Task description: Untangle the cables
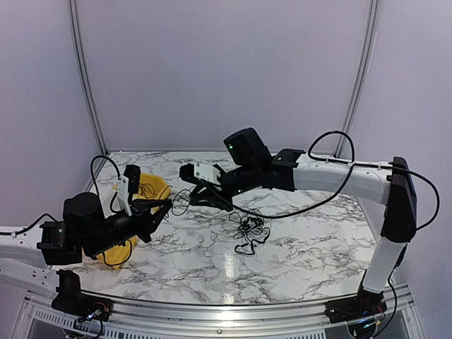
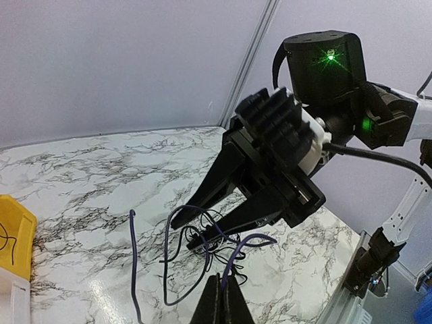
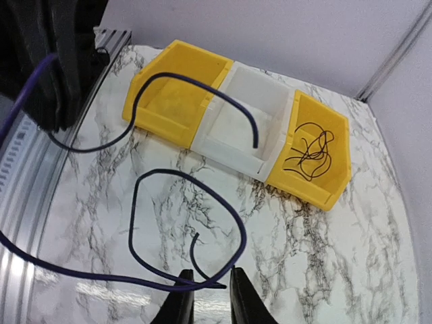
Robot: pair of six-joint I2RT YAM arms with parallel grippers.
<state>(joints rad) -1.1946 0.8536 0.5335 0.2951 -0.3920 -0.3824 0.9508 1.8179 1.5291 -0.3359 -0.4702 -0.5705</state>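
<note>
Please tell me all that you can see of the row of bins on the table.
The row of bins is three open-topped plastic boxes, yellow, white, yellow, standing side by side and touching on the marble table. One end yellow bin holds a loose coil of thin black cable; the other two look empty.

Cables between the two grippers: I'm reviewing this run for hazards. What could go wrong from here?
The right gripper has several strands of the cables between its open jaws; it may pinch more than one and tighten the tangle. The left gripper sits very close, so fingers could collide.
</note>
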